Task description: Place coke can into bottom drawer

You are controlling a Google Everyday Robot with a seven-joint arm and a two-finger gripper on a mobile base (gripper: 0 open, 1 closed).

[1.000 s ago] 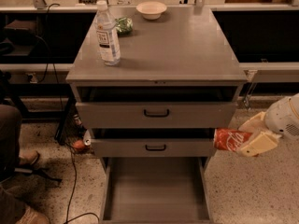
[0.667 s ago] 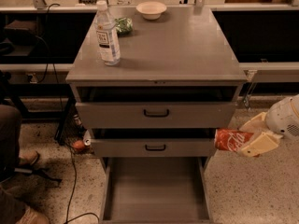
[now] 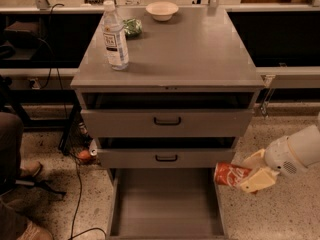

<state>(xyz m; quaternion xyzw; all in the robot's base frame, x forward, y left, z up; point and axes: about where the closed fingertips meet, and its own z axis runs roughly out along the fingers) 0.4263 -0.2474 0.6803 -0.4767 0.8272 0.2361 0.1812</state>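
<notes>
Gripper [image 3: 247, 173] holding coke can [image 3: 230, 174] right of bottom drawer [image 3: 165, 206], water bottle [image 3: 115, 39] and bowl [image 3: 162, 10] on cabinet top [image 3: 195, 49]

You see the gray cabinet top [image 3: 200, 54] carrying three things: a clear water bottle [image 3: 115, 36] upright near its left edge, a small green item [image 3: 133, 27] just behind the bottle, and a pale bowl [image 3: 162, 10] at the back edge. On the speckled floor [image 3: 280, 219] to the cabinet's right, nothing rests; your gripper [image 3: 246, 178] hangs above it, clamped on the coke can [image 3: 230, 174].
</notes>
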